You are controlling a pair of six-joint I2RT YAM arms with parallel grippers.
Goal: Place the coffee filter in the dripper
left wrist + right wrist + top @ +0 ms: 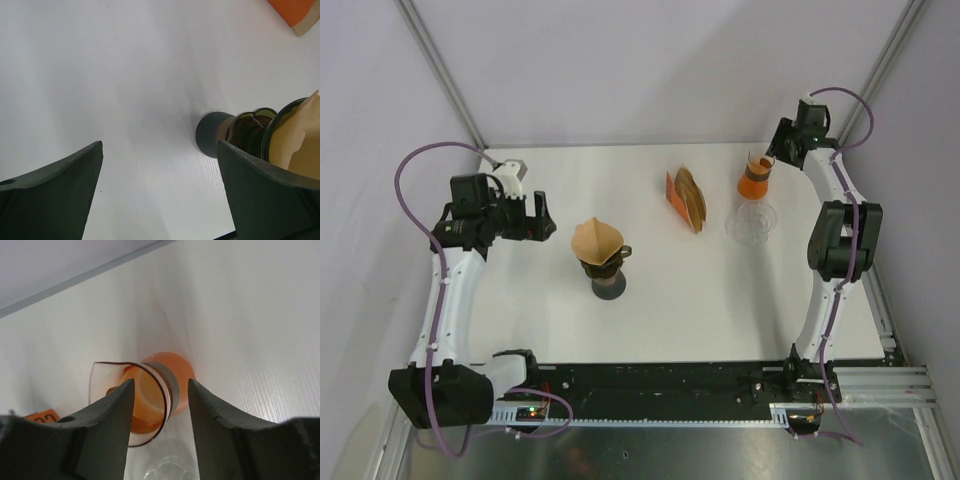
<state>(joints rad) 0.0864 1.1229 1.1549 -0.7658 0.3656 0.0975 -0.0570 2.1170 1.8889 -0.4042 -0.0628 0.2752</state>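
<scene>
A brown paper coffee filter [595,238] sits in the dark dripper [606,272] left of the table's middle. In the left wrist view the dripper [240,131] and the filter [300,137] show at the right, behind my right finger. My left gripper [542,217] is open and empty, a little left of the dripper; it also shows in its own view [160,192]. My right gripper [782,150] is half open at the back right, its jaws either side of an orange glass carafe [756,176], which also shows in the right wrist view [152,390].
An orange packet of spare brown filters [686,198] lies between the dripper and the carafe; its corner shows in the left wrist view [297,11]. A clear glass piece [751,223] lies in front of the carafe. Grey walls close the back and sides.
</scene>
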